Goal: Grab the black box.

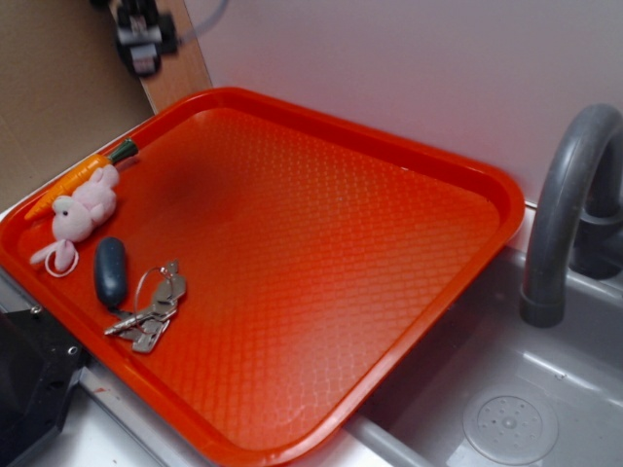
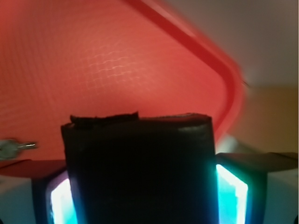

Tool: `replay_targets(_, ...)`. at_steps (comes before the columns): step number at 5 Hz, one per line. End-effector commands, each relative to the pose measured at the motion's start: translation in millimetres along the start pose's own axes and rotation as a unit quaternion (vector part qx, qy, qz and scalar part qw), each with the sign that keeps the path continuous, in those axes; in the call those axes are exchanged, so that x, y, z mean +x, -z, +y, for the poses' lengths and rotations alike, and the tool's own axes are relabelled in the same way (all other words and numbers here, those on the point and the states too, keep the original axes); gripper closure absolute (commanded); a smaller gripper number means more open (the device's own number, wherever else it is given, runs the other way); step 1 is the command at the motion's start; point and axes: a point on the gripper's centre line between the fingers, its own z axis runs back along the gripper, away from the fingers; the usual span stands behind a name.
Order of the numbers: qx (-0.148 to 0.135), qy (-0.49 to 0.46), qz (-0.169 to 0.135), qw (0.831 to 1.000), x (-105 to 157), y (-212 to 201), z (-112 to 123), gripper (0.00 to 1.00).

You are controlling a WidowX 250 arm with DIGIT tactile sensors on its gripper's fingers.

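Nearest the exterior camera, a large black angular device (image 1: 34, 384) is seen at the lower left corner, beside the orange tray (image 1: 321, 389). On the tray's left part lie a dark blue key fob (image 1: 110, 271) with keys (image 1: 151, 316), a pink plush bunny (image 1: 83, 209) and a toy carrot (image 1: 78, 178). A grey faucet (image 1: 569, 204) stands at the right over the sink (image 1: 506, 418). Part of the gripper (image 1: 144, 37) shows at the top left, above the tray's far corner.

From the wrist view, the black box (image 2: 140, 168) is seen clamped between the gripper's (image 2: 140, 191) fingers (image 2: 231, 191), held above the tray (image 2: 93, 56).
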Motion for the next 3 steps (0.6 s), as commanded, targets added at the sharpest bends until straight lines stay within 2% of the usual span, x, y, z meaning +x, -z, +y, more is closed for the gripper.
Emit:
replay_targets(1, -0.009, -0.112, -0.060, 0.992, -17.0, -86.2, -1.6, 1.00)
replay_targets(2, -0.002, -0.099, -0.064, 0.993, -19.3, -93.3, -16.1, 1.00)
replay_targets(3, -0.005, -0.096, -0.069, 0.993, -19.2, -91.2, -21.0, 1.00)
